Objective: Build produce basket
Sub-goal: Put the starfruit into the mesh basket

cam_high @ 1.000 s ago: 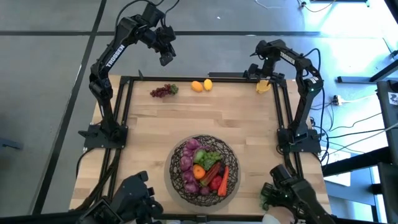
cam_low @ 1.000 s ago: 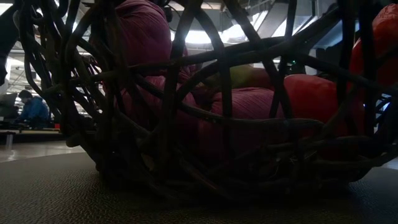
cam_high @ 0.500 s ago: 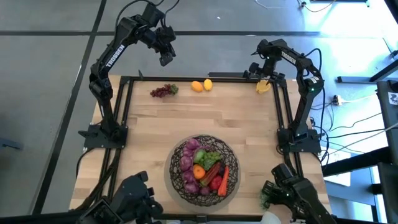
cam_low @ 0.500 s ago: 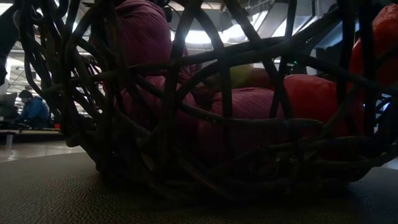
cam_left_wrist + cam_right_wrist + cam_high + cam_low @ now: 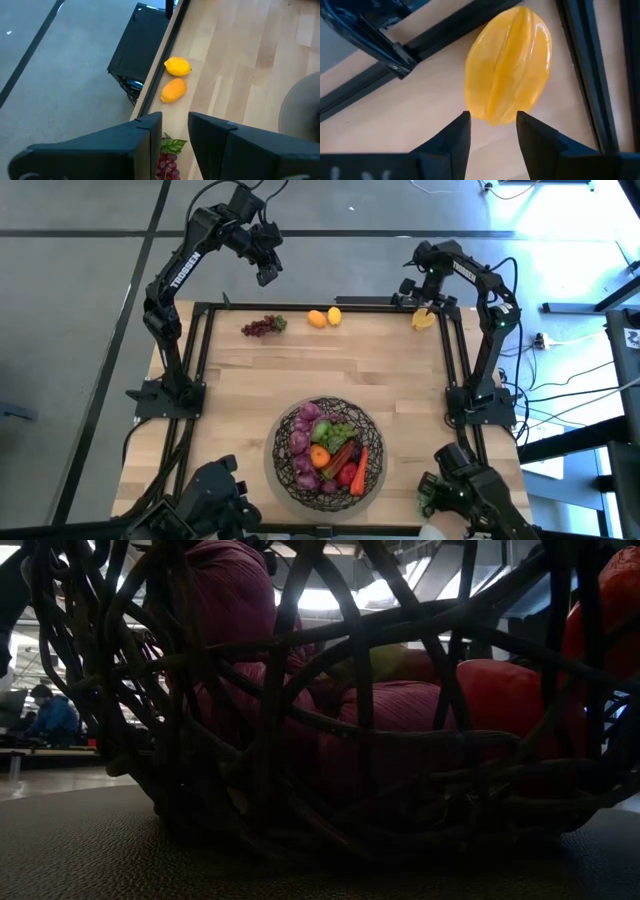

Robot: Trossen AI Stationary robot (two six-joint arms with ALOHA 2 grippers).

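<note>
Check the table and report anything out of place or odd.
Nothing spilled or damaged. Some produce sits outside the basket along the far edge: grapes, orange, lemon, and a ridged yellow fruit in the corner under the right gripper.

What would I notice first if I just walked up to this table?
The dark wire basket near the table's front edge, piled with colourful toy fruit. Next, the right gripper at the far right corner, its fingers above a ridged yellow fruit. Grapes and two small fruits wait along the far edge.

The wooden surface [image 5: 250, 400] carries the basket [image 5: 285, 470], grapes [image 5: 262, 327], lemon [image 5: 334, 316], orange [image 5: 316, 318] and, below the right fingers [image 5: 455, 137], a starfruit [image 5: 509, 70].
</note>
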